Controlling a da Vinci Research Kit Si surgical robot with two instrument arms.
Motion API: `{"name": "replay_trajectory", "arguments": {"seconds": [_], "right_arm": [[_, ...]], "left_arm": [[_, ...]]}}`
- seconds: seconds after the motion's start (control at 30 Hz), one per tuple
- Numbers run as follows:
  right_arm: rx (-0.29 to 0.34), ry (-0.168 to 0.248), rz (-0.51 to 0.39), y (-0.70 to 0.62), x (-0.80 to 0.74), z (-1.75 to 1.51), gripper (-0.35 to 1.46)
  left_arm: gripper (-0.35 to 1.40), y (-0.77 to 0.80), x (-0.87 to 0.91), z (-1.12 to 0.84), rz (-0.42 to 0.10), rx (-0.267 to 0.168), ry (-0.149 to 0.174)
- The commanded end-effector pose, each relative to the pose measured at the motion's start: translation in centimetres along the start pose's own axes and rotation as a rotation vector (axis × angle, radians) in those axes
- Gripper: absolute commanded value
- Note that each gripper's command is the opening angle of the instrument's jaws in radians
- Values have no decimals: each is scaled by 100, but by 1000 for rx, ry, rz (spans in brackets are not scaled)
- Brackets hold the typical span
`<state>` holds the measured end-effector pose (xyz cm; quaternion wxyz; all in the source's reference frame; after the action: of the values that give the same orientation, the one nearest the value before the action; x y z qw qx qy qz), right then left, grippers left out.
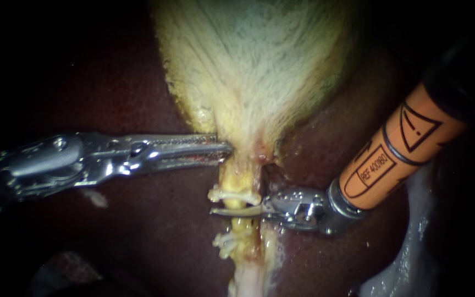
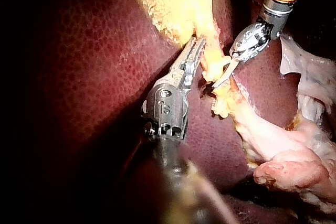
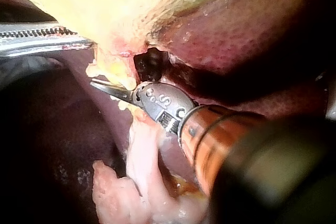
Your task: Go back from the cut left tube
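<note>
The pale yellow gallbladder (image 1: 254, 60) narrows to a neck that runs down into a yellowish tube (image 1: 240, 224). Two white clips sit on the tube, one upper (image 1: 235, 195) and one lower (image 1: 227, 240). My left instrument (image 1: 227, 149) comes in level from the left, its serrated jaws shut on the gallbladder's neck (image 2: 199, 43) (image 3: 86, 43). My right instrument (image 1: 215, 210), on an orange shaft, lies across the tube between the two clips. Its thin blades lie together, pointing left (image 2: 220, 77) (image 3: 94, 83). The blades hide the tube there, so I cannot see a cut.
Dark red liver (image 1: 155, 231) surrounds the tube on both sides. Pale, wet tissue (image 1: 408, 253) lies at the lower right under the orange shaft. A lump of pink-white tissue (image 2: 294, 166) trails off beyond the lower clip.
</note>
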<state>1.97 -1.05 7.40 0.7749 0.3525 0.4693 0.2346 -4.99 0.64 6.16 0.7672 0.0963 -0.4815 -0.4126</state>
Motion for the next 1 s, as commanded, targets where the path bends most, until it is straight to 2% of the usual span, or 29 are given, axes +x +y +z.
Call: {"name": "replay_trajectory", "arguments": {"seconds": [0.03,0.33,0.43,0.5,0.67,0.93,1.0], "right_arm": [[0,0,6,1,0,0,-35],[4,5,27,0,-3,2,-32],[4,5,43,-1,-4,4,26],[4,4,42,-2,-5,6,41],[4,4,46,-3,-6,7,64],[5,4,46,-5,-6,7,83],[6,4,46,-7,-6,7,93]], "left_arm": [[5,0,0,0,0,0,0],[5,3,1,1,0,1,0],[5,3,1,0,0,1,0],[5,3,0,0,0,1,0],[5,3,0,0,0,1,0],[5,3,0,0,0,1,0],[5,3,0,0,0,1,0]]}}
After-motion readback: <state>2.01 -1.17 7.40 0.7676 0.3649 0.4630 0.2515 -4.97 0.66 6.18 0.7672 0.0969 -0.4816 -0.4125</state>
